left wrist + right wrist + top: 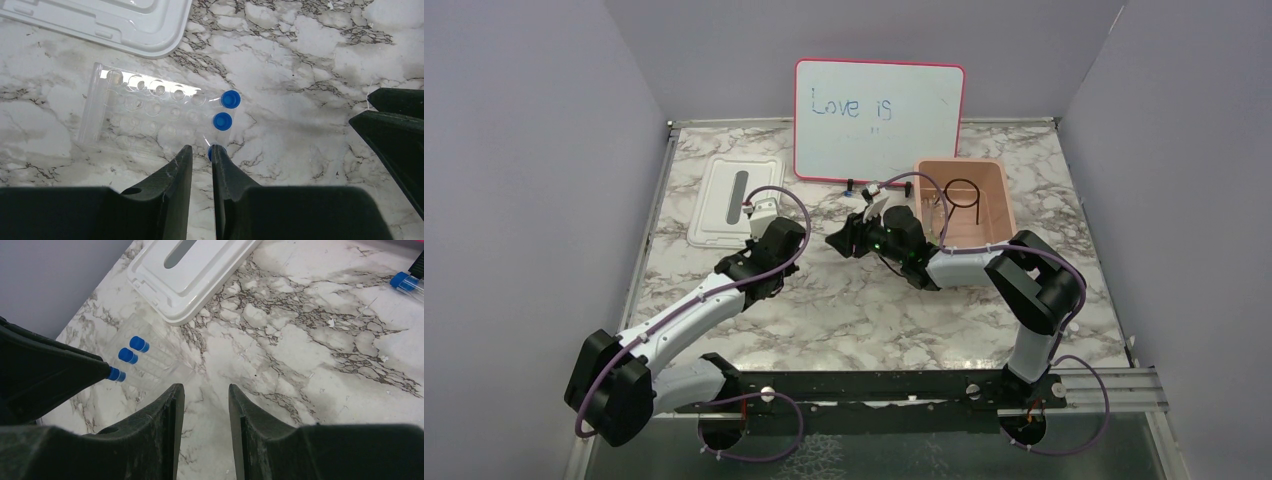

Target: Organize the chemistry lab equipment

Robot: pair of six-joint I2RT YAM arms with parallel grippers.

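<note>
A white lid (pixel 734 200) lies at the left of the worktop (pixel 844 300). Just beside it, a clear rack (pixel 145 112) lies flat, holding three blue-capped tubes (pixel 222 121). The left gripper (pixel 201 148) is closed to a thin slit. Its tip is over the nearest cap, with nothing visibly between its fingers. The right gripper (pixel 206 387) hangs half open and empty above bare marble. Farther right, a black wire ring (pixel 961 192) sits in the pink tub (pixel 984 215).
</note>
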